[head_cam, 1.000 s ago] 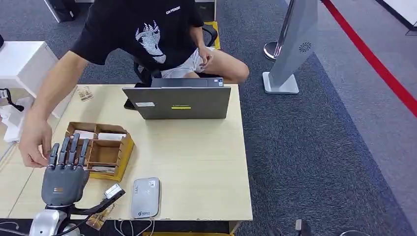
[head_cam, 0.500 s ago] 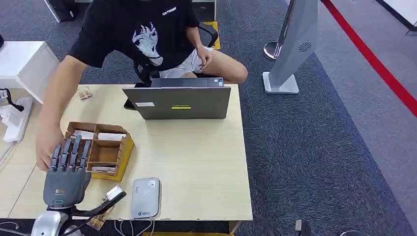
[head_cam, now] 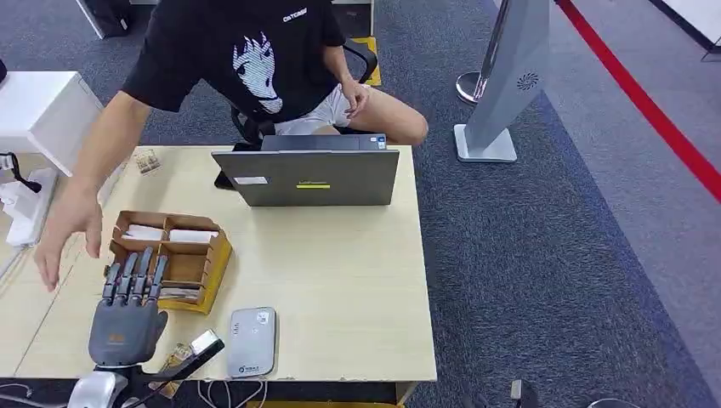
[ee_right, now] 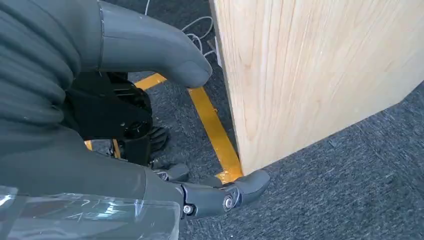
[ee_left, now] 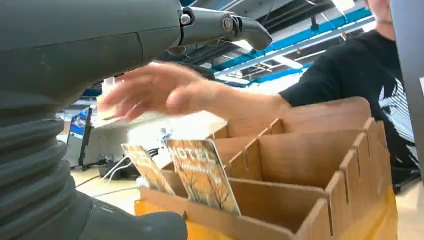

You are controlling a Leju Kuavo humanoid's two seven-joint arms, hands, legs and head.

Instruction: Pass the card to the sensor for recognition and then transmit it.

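Person's hand (head_cam: 66, 228) has lifted away; left hand (head_cam: 127, 310) has lowered by the card box (head_cam: 173, 257), fingers spread, holding nothing; card not yet taken

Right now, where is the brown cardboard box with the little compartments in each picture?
Head view: cardboard box sits on the table's left part, just ahead of the left hand.
Left wrist view: cardboard box is close up, cards standing inside.
Right wrist view: not in it.
Shared landmark: the person's hand by the box.
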